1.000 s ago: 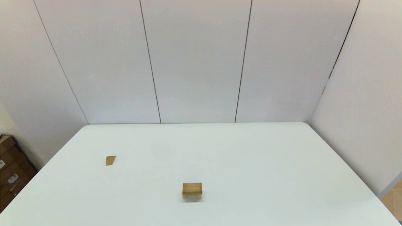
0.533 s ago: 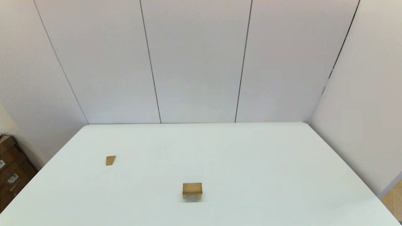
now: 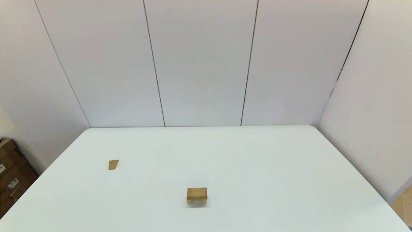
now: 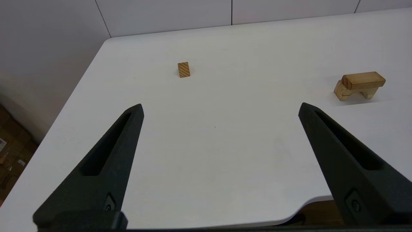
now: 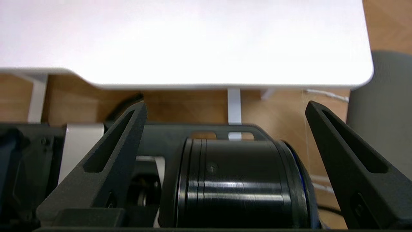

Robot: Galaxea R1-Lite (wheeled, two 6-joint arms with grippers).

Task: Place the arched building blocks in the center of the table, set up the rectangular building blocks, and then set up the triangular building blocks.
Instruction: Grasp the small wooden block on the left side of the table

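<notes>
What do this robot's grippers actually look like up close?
Each has two long matte-black fingers tapering to a point, with a slot-shaped recess along each finger and a small screw near its base. That goes for the left gripper and the right gripper. Behind the right one sits a glossy black cylindrical joint housing.

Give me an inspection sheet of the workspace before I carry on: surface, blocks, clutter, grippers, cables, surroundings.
Surface: white table, flat, no marks seen.
Job's things: rectangular block lies across the arched block, near the table's middle front; triangular block apart, on the robot's left side.
Clutter: nothing seen on the table.
Grippers: left gripper over the near table edge, jaws open, empty; right gripper above table height, out past the near edge, jaws open, empty.
Cables: white cable under the table.
Surroundings: pale wall panels; cardboard boxes on the floor left.
</notes>
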